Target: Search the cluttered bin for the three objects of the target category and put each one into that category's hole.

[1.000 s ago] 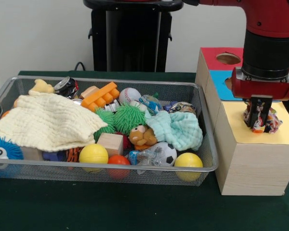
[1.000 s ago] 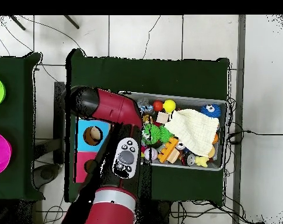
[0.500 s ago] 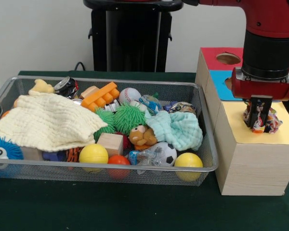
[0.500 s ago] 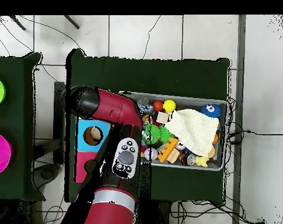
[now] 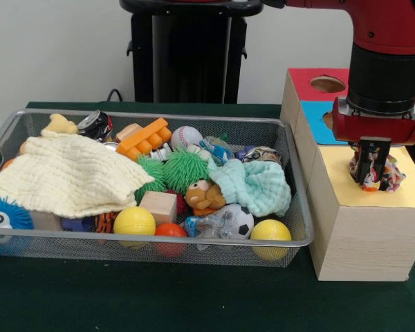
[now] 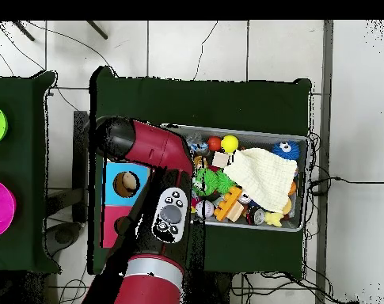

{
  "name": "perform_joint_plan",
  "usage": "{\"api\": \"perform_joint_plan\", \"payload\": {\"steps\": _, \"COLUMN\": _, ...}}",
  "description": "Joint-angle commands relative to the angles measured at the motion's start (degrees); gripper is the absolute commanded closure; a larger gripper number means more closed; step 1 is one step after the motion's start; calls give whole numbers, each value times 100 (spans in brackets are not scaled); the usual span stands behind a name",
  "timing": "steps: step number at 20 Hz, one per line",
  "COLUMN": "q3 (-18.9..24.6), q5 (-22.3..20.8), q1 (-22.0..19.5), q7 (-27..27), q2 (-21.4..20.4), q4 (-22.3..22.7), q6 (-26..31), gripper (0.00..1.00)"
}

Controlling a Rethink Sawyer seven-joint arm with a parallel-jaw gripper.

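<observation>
Front view shows me the claw [image 5: 372,178] low over the yellow top [image 5: 363,188] of the wooden box [image 5: 353,228], its fingers clamped on a crumpled multicoloured cloth [image 5: 389,176] that rests on that yellow face. From the cloth, the box's blue section [image 5: 317,119] with its hole lies at about 11 o'clock, the red section [image 5: 317,81] beyond it. At 9 o'clock from the box, the wire bin [image 5: 290,207] sits on the green tabletop [image 5: 194,297], heaped with toys
</observation>
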Motion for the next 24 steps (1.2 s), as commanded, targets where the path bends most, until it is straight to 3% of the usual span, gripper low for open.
{"api": "perform_joint_plan", "payload": {"steps": 1, "q3": 603, "q5": -37, "q1": 61, "q7": 1445, "q2": 1107, "q4": 964, "q6": 29, "gripper": 100}}
{"api": "perform_joint_plan", "payload": {"steps": 6, "q3": 559, "q5": -26, "q1": 103, "q7": 1481, "q2": 1083, "q4": 985, "q6": -72, "gripper": 100}}
{"api": "perform_joint_plan", "payload": {"steps": 10, "q3": 567, "q5": -45, "q1": 149, "q7": 1446, "q2": 985, "q4": 1170, "q6": -763, "gripper": 100}}
{"api": "perform_joint_plan", "payload": {"steps": 19, "q3": 665, "q5": 182, "q1": 32, "q7": 1573, "q2": 1070, "q4": 1040, "q6": 384, "gripper": 100}}
{"api": "perform_joint_plan", "payload": {"steps": 24, "q3": 603, "q5": 183, "q1": 91, "q7": 1562, "q2": 946, "q4": 1155, "q6": 438, "gripper": 100}}
